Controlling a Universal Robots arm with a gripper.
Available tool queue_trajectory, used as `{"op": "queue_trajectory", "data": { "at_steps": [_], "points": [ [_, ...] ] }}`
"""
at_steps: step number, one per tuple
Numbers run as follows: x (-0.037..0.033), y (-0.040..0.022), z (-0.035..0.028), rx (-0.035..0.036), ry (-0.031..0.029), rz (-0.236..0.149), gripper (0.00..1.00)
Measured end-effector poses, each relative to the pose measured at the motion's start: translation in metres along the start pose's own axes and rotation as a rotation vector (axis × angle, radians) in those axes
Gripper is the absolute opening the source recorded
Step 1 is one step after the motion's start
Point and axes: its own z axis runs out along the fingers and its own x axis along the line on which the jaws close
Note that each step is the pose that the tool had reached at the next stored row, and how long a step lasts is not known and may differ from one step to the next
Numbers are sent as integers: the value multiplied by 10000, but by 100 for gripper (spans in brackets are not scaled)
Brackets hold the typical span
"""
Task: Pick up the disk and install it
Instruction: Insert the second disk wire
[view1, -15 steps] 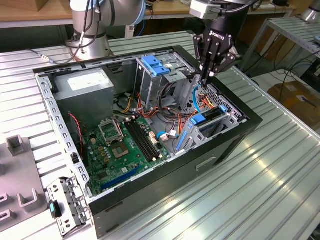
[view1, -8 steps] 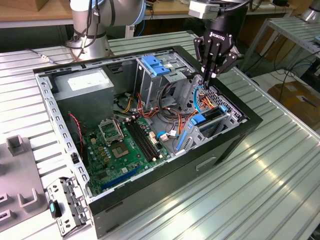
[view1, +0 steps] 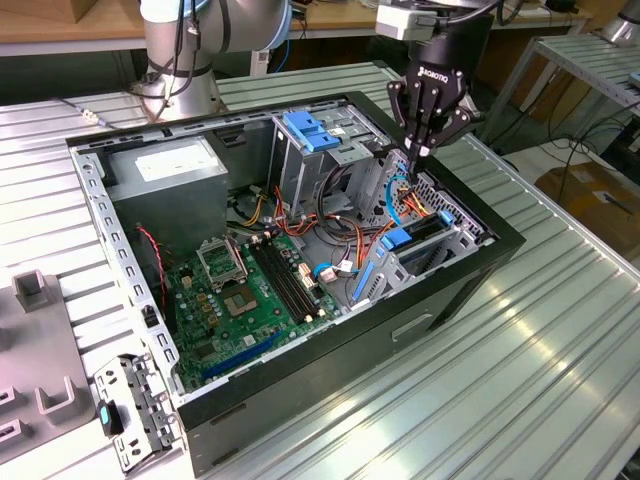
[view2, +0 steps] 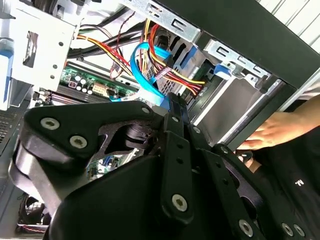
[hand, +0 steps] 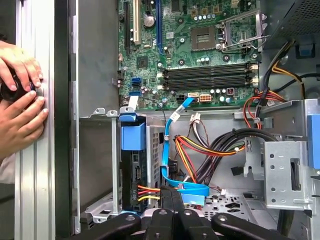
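Note:
The disk (view1: 400, 242) stands on edge inside the lower drive bay at the open computer case's (view1: 470, 270) corner on the exterior view's right, its blue rail uppermost. In the first wrist view the disk (hand: 133, 172) sits under a blue rail end, with red, yellow and black wires plugged into it. My gripper (view1: 414, 153) hangs just above the bay, shut, with nothing seen between its fingers. Its fingertips (hand: 172, 197) rest close to a light blue flat cable (hand: 187, 189). In the second wrist view the gripper (view2: 175, 102) meets in front of that blue cable (view2: 142, 70).
A person's hands (hand: 20, 100) rest on the table rail just outside the case wall, near the bay. Inside are the motherboard (view1: 250, 290), a grey power-supply box (view1: 170, 170), an upper metal cage with a blue latch (view1: 310, 130) and loose wire bundles (hand: 210, 150). A metal bracket (view1: 135, 410) lies beside the case.

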Motion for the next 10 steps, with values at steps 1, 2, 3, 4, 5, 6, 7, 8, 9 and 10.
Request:
{"op": "queue_trajectory", "data": {
  "at_steps": [1,2,3,4,5,6,7,8,9,10],
  "points": [
    [-1,0,1,1,27,1,11],
    [-1,0,0,2,94,5,11],
    [0,0,0,4,185,8,11],
    [-1,0,1,6,300,14,11],
    [-1,0,3,8,395,18,11],
    [-2,-1,8,11,545,25,18],
    [-3,-1,11,13,641,30,18],
    [-6,-1,19,15,761,36,18],
    [-7,-2,25,15,823,39,18],
    [-11,-3,39,16,919,43,18]
  ]
}}
